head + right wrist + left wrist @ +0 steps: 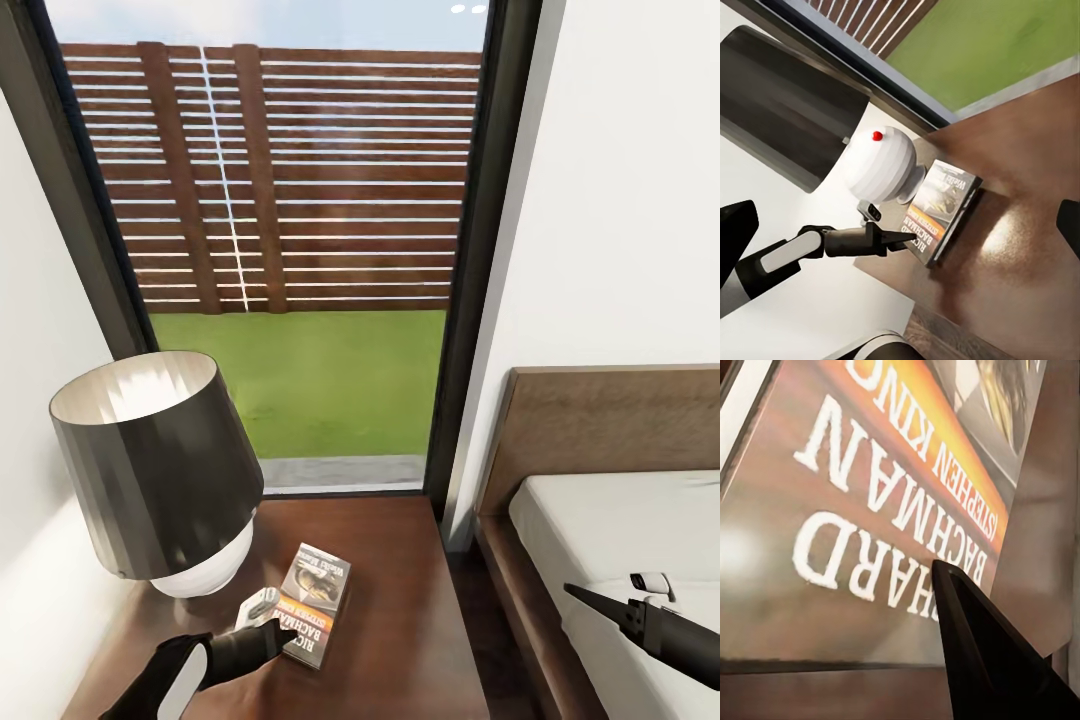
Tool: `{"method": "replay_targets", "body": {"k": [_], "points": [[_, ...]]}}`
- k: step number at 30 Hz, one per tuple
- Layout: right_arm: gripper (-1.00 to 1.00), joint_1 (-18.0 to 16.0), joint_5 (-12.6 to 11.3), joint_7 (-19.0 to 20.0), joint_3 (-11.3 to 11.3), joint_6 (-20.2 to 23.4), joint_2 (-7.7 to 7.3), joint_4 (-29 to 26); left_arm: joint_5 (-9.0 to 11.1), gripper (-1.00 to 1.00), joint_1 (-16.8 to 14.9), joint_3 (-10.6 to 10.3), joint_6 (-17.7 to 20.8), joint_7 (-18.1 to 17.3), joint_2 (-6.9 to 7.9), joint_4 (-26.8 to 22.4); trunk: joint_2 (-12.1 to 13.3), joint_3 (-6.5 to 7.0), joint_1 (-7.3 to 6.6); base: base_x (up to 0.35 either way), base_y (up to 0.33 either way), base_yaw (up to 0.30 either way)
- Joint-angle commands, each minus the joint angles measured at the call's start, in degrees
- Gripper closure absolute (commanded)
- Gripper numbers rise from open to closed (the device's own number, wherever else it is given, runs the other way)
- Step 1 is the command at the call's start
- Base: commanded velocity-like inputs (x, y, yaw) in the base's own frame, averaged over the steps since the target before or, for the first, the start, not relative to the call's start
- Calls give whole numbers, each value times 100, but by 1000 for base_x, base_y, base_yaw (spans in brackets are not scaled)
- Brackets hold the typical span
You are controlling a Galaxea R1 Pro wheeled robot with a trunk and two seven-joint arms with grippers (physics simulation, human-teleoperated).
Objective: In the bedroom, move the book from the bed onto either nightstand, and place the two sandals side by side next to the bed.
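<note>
**Book just over the nightstand, left gripper at its near edge**

Where the head view looks down past a tall black-framed window, the nightstand fills the lower centre of the frame, its dark reddish-brown top lit by a soft glare. The book is a little above that top, tilted, cover up, with its orange band and white lettering "RICHARD BACHMAN" readable. Just left of it stands a lamp with a dark shade and a rounded white base; the base and the book sit close together. The left gripper reaches in from the lower left of the frame, its dark fingertips at the book's near edge. In the left wrist view one dark fingertip lies over the cover close to the lettering; whether the fingers grip the book or merely rest against it cannot be told. The right wrist view shows the same arm pointing at the book's spine end. At the right of the head view, the bed shows its brown headboard and pale mattress, with the right gripper hanging over the mattress; how far its fingers are apart cannot be told.
</note>
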Motion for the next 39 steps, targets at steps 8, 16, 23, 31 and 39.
{"method": "replay_targets", "body": {"k": [8,16,23,31,39], "points": [[-100,-3,-22,-4,0,41,-1,1,18,100,-2,15,40,2,-6,-3,-2,-5,-1,0,0,0],[-100,-4,-22,-13,0,39,-1,1,22,100,-2,15,40,280,-16,-3,-2,-5,-1,0,0,0],[-100,-3,-20,-14,0,32,-1,2,97,100,-2,9,31,452,-24,-3,-2,-5,-1,0,0,0],[-100,-3,-19,-14,0,32,-1,2,341,100,-2,6,31,457,-16,-3,-2,-5,-1,0,0,0],[-100,-3,-18,-14,0,32,-1,3,396,100,-2,6,31,454,-9,-3,-83,-41,43,0,0,0]]}}
